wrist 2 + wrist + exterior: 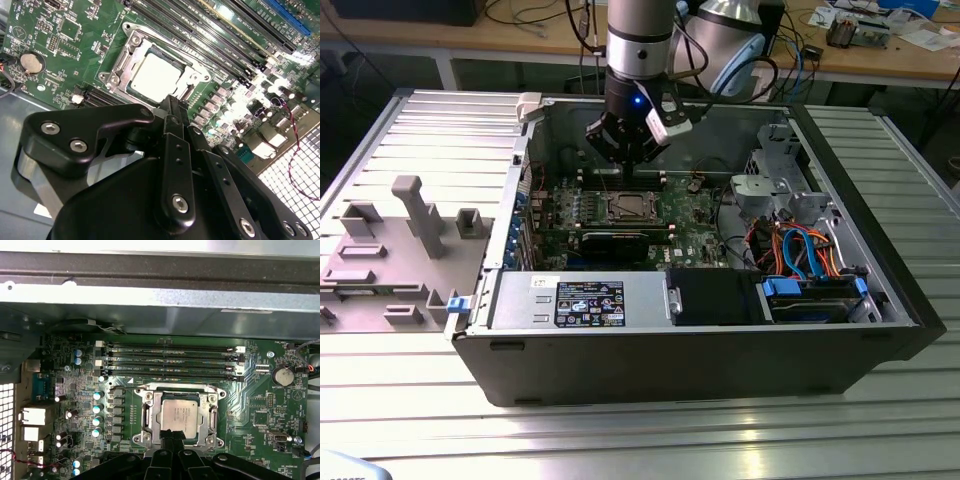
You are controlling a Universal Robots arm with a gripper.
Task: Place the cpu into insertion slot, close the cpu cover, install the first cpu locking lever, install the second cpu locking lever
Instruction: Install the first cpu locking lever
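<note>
Black two-fingered tool (625,160) hangs inside the open grey computer case (720,360), low over the green circuit board (260,405). In both wrist views its fingers are closed against each other (172,103) (173,436), nothing seen between them. Tips sit at the edge of the square pale-rimmed insertion slot (216,398); contact cannot be told. Small square silvery-grey cpu (181,414) lies flat in the slot, just beside the tips. Thin silvery cpu cover frame (151,415) lies down around it, chip showing through the cut-out. Long black memory slots (170,357) run beyond the slot. Case rests on a ribbed aluminium table (620,440); grey moulded fixture tray (390,250) at the exterior view's left; wooden table (520,30) with cables behind.
</note>
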